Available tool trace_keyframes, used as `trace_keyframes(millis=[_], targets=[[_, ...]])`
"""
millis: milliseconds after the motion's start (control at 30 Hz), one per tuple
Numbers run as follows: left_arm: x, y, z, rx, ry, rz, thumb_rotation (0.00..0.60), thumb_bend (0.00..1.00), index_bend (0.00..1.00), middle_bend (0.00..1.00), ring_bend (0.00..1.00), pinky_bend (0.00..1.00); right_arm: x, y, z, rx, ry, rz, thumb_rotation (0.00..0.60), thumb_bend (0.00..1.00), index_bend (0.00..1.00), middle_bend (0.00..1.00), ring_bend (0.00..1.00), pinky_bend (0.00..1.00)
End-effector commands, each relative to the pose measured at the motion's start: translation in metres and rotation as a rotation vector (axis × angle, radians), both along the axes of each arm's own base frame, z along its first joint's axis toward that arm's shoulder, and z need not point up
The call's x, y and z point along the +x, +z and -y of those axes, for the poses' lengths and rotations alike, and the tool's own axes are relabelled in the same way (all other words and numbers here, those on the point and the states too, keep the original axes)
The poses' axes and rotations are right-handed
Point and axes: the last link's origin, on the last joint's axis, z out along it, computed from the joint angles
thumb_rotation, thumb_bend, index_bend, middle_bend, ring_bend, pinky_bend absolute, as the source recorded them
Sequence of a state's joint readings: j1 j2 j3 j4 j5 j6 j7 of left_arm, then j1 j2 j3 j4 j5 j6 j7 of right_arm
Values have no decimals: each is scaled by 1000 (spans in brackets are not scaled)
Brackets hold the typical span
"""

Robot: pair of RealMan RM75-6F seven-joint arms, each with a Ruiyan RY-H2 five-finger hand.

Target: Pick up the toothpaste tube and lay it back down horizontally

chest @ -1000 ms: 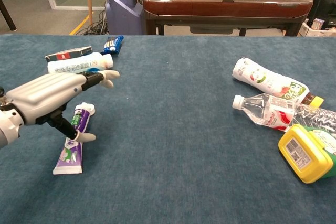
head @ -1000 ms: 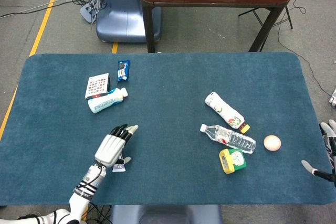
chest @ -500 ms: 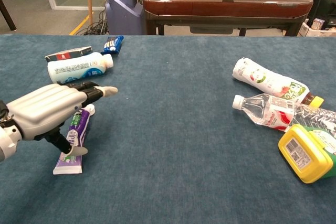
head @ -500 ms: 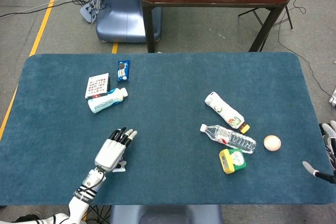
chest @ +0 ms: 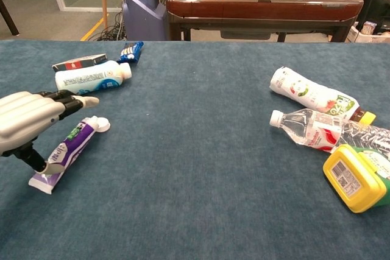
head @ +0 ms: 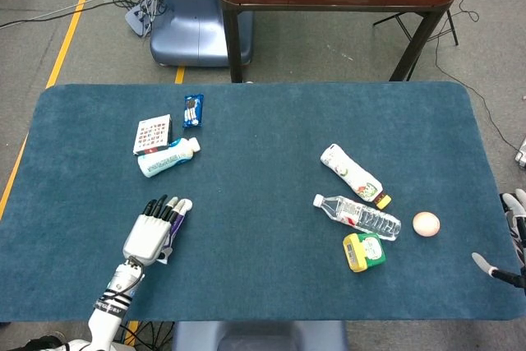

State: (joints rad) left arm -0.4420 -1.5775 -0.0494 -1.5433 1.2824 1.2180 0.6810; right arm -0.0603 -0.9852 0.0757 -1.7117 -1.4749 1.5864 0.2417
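Near the table's front left corner, the purple-and-white plastic toothpaste tube (chest: 66, 153) lies flat under the left hand (chest: 24, 120), fingers apart, thumb touching its flat tail; light, soft, probably best pinched mid-body.

3 bottles (head: 357, 217), 1 toothpaste tube (chest: 68, 152)

the toothpaste tube (chest: 68, 151) lies flat on the table (head: 263, 145) at the near left under the left hand (chest: 27, 118), behind it a white bottle (chest: 91, 77) and card box (chest: 79, 62), water bottle (chest: 323, 129) far right.
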Motion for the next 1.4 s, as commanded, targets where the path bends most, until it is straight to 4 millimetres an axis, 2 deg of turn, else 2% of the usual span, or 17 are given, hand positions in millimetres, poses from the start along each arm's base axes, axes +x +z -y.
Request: trace_keyframes(millis=[33, 267, 433, 467, 567, 733, 867, 1133, 1400], targets=[[-10, 7, -6, 34, 37, -33, 600, 115, 0, 11, 0, 100, 0, 0, 0, 0, 0, 1, 600, 0, 0, 0, 0, 0], [-26, 24, -19, 77, 136, -49, 600, 116, 0, 11, 0, 100, 0, 0, -1, -1, -2, 2, 600, 0, 0, 0, 0, 0], [-23, 34, -17, 18, 203, 51, 598, 165, 0, 12, 0, 100, -1, -1, -1, -2, -1, 5, 600, 0, 0, 0, 0, 0], [-22, 35, -17, 8, 205, 66, 577, 168, 0, 17, 0, 100, -1, -1, -1, -1, -2, 5, 600, 0, 0, 0, 0, 0], [-21, 35, -17, -10, 207, 73, 349, 168, 0, 43, 0, 100, -2, -2, -1, 2, -4, 8, 600, 0, 0, 0, 0, 0], [-19, 29, -22, -35, 220, 67, 110, 168, 6, 70, 0, 100, -4, -1, -1, -1, -9, 9, 600, 0, 0, 0, 0, 0], [-18, 25, -25, -56, 239, 34, 18, 169, 44, 76, 0, 100, -6, -1, -2, -1, -16, 11, 600, 0, 0, 0, 0, 0], [-19, 24, -27, -51, 280, -73, 0, 169, 114, 100, 0, 95, -8, -1, -4, -2, -21, 12, 600, 0, 0, 0, 0, 0], [-10, 16, -20, -113, 263, -30, 0, 169, 174, 125, 0, 94, -8, -2, -5, 2, -21, 16, 600, 0, 0, 0, 0, 0]])
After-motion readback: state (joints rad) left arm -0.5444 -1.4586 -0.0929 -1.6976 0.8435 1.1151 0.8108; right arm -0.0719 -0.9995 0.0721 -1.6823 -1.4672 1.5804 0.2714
